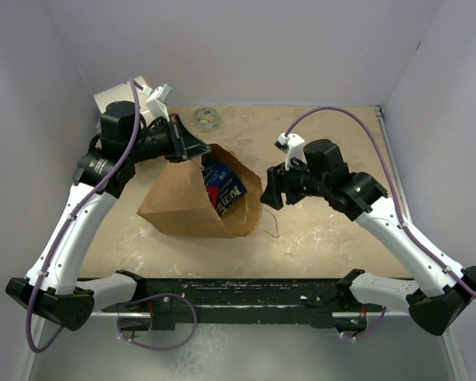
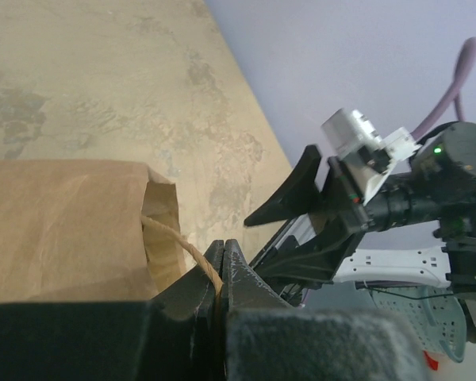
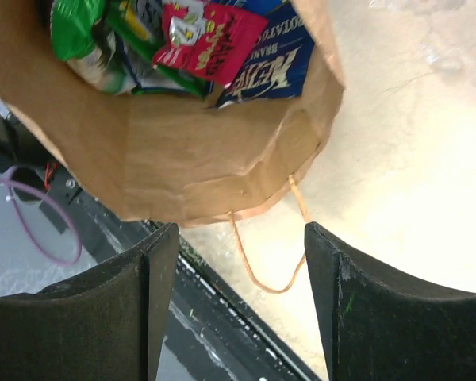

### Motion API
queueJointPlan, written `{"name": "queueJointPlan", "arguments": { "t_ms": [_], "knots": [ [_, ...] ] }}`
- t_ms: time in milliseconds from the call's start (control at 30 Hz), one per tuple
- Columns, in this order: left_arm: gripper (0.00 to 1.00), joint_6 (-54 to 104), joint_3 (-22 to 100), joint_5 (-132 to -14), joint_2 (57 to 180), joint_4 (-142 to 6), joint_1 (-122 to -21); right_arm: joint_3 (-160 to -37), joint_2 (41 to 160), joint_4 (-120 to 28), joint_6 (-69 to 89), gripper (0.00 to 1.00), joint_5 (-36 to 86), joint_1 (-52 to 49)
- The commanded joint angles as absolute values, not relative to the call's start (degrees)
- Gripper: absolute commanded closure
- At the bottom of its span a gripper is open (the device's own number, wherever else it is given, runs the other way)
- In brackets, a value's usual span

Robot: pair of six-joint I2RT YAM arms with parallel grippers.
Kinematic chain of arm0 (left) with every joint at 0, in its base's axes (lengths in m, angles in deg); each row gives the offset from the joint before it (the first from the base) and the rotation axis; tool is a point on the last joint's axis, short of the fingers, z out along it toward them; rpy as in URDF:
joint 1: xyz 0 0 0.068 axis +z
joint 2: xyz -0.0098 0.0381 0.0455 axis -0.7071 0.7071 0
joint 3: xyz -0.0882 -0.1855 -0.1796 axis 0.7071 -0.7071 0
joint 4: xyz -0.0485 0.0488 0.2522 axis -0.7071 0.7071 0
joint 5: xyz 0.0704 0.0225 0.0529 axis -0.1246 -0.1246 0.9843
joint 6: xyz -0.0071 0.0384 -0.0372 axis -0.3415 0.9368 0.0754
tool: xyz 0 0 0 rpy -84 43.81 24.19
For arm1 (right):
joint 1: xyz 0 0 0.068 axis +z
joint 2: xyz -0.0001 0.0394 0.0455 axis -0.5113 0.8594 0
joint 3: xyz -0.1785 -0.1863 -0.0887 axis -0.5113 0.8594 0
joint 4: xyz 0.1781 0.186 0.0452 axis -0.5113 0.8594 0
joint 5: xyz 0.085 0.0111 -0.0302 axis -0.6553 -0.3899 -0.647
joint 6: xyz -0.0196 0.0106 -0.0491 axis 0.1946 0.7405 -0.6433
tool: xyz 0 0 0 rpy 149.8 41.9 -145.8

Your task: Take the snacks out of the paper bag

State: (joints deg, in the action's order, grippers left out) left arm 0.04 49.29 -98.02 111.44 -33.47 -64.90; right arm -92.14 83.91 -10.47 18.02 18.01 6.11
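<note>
Pale, mottled bench (image 1: 325, 230) between white walls. At centre the bag (image 1: 178, 202) lies on its side, mouth turned toward the right arm. The snacks (image 1: 222, 190) are inside it, and I see none out on the bench. Through the mouth I see a blue packet (image 3: 274, 75), a red packet (image 3: 210, 40) lying over it, and a green packet (image 3: 75, 28) deeper in.

My left gripper (image 2: 222, 274) is clamped tight on one twine handle (image 2: 178, 242), at the bag's upper lip, so the mouth gapes. My right gripper (image 3: 239, 234) stands wide open and empty just outside the mouth. The other handle (image 3: 262, 266) hangs loose below the lip.

Step in hand, as I judge it: the approach for a pick. The next move calls for driving the right gripper into the mouth, clear of the loose handle. It should then close on an exposed edge of the red or blue packet.
</note>
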Motion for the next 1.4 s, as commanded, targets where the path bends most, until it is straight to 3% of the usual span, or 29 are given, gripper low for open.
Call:
{"name": "queueJointPlan", "arguments": {
  "t_ms": [0,200,333,633,1000,1367],
  "knots": [
    [1.00,1.5,52.1,-93.7,109.5,-33.0,-64.6,-96.0,86.5,-13.8,18.2,0.33,22.2,6.3],
    [1.00,0.2,54.9,-87.3,109.2,-29.5,-64.2,-95.2,93.5,-28.8,32.8,0.38,20.6,11.2],
    [1.00,-1.9,55.9,-85.5,110.3,-26.8,-62.2,-98.8,97.9,-25.1,39.2,0.37,31.3,14.2],
    [1.00,-6.2,59.3,-90.5,112.6,-22.9,-59.9,-94.6,100.0,-32.6,57.4,0.36,39.1,17.2],
    [1.00,-7.8,59.1,-91.3,110.7,-21.2,-59.5,-95.7,104.7,-23.0,75.6,0.45,51.4,24.2],
    [1.00,-8.1,58.6,-92.9,111.0,-20.0,-59.5,-92.1,106.0,-27.7,79.6,0.48,56.0,24.2]
  ]
}}
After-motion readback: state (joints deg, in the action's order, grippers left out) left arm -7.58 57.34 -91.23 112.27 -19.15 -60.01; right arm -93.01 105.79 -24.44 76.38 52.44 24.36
